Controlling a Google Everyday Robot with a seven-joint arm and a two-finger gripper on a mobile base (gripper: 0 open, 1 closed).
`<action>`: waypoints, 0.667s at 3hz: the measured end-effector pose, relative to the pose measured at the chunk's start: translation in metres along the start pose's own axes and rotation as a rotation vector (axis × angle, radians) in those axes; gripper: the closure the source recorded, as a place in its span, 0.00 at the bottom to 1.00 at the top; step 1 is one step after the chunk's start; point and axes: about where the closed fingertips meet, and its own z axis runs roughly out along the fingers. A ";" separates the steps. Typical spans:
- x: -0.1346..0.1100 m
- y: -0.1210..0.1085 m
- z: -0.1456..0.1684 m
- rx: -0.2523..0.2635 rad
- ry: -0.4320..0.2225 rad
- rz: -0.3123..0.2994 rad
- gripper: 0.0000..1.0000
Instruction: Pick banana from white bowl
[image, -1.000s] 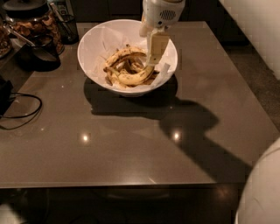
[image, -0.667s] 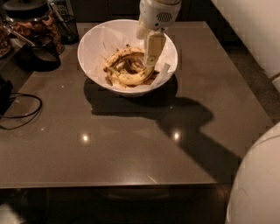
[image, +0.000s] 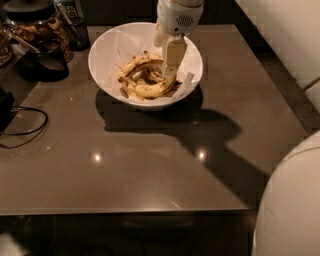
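1. The banana (image: 153, 90) lies inside the white bowl (image: 100, 50), toward the bowl's near side. It is plump and curved, yellow with brown speckles.
2. Flatter, dark-edged peel strips (image: 136, 65) lie behind and beside it in the same bowl, and one arcs over the far side of the heap.
3. Crumpled white paper (image: 117, 45) lines the bowl under the fruit, with a corner sticking up at the right rim.
4. The gripper (image: 171, 70) reaches down into the right half of the bowl from above, its pale tip at the banana's right end. I cannot tell whether it touches the fruit. I also cannot tell whether it is spread or closed, because only one pale slab faces the camera.
5. Its white wrist housing (image: 179, 17), with a round grille, sits over the bowl's far rim.
6. The bowl stands at the far middle of a glossy grey-brown worktop (image: 125, 170). A dark shadow runs from under it toward the right.
7. A glass jar (image: 37, 27) with a dark lid and brownish contents stands at the far left corner. A black cable (image: 30, 131) loops along the left edge.
8. A rounded white part of the robot's body (image: 292, 200) fills the lower right corner.
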 end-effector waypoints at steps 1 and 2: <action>-0.001 -0.001 0.002 -0.005 -0.004 -0.002 0.35; -0.002 -0.002 0.004 -0.007 -0.006 -0.002 0.35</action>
